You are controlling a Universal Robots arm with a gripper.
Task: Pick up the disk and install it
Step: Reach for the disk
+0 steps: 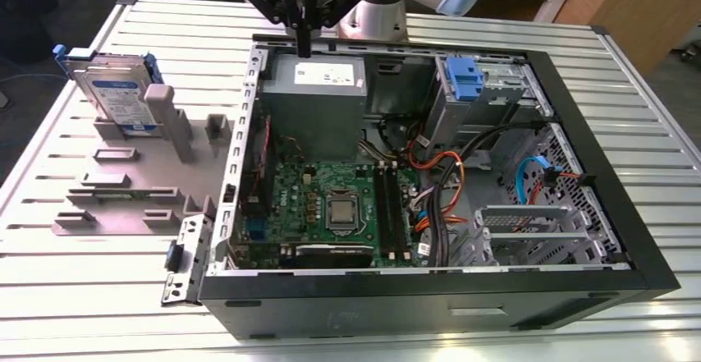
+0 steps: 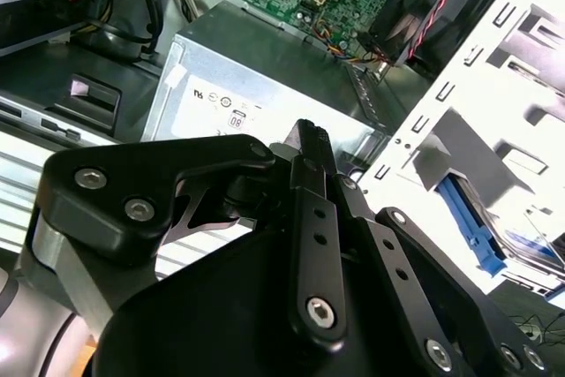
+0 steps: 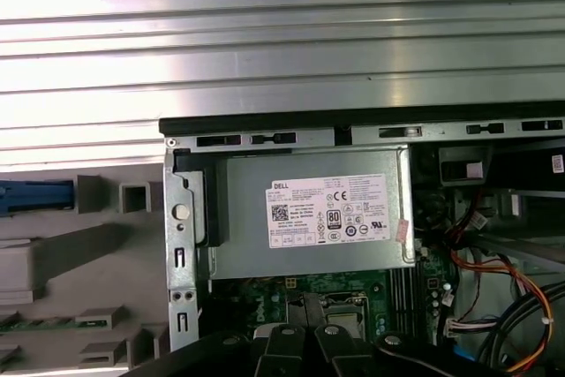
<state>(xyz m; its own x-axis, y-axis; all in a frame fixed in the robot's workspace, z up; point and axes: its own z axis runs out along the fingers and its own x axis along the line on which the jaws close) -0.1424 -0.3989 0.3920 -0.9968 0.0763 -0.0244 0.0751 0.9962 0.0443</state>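
Observation:
The disk point(image 1: 114, 91), a silver drive with a white-and-blue label and a blue carrier frame, stands upright in a grey holder point(image 1: 126, 185) on the exterior view's left, outside the computer case. Its blue frame edge point(image 3: 35, 196) shows in the first wrist view. My gripper point(image 1: 304, 46) hangs over the far rim of the case, just above the grey power supply point(image 1: 314, 83), well to the exterior view's right of the disk. In the second wrist view the black fingers point(image 2: 309, 143) are pressed together with nothing between them.
The open computer case point(image 1: 613, 181) lies on a slatted metal table point(image 1: 88, 296). Inside are a green motherboard point(image 1: 328, 206), bundled cables point(image 1: 438, 173) and a blue latch on a grey metal cage point(image 1: 465, 79) at the far side. The power supply point(image 3: 309, 214) sits directly below the wrist.

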